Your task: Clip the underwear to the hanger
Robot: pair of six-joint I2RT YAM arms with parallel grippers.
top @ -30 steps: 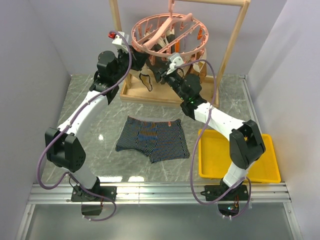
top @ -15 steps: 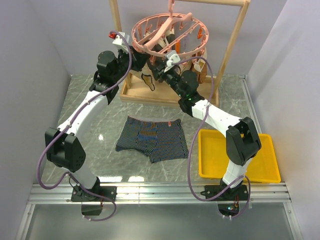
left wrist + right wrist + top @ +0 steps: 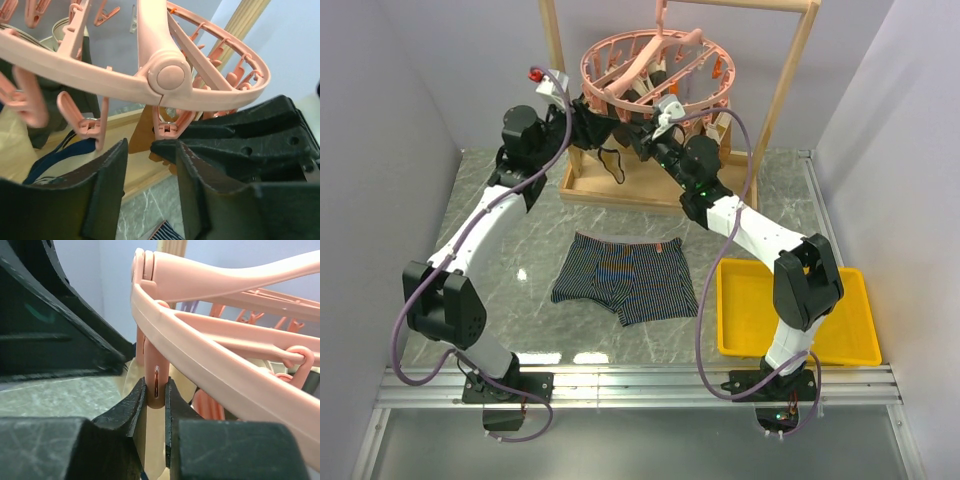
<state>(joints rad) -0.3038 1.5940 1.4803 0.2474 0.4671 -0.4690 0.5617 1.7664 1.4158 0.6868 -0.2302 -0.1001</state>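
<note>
Lying flat on the bench [image 3: 520, 230], the underwear [image 3: 625, 278] has its waistband toward the rack [image 3: 788, 80]. It is well apart from both grippers and touched by neither. None of it is clipped yet.

Above and behind it, the hanger [image 3: 650, 62] hangs from the rack's top bar, its ring tilted and its pegs dangling below the rim. Both arms reach up under that ring.

The right gripper [image 3: 155, 390] is pinched narrow on the tail of one peg [image 3: 154, 365] just under the rim. This is probably to squeeze the peg's mouth open, or to hold it steady for the cloth. The left gripper [image 3: 150, 165] stands partly open and holds nothing. The same peg hangs just above the gap between its fingers, so this arm looks to be the free one for fetching the garment.

Room is tight at the top. The ring, the spokes, neighbouring pegs and garments already hung crowd both grippers, and the two wrists are near each other. Any drop away should go downward and toward the near edge.

Lower down there is open bench to the left of the underwear. A yellow tray [image 3: 820, 360] lies just beside its right leg, which limits an approach from that side.
</note>
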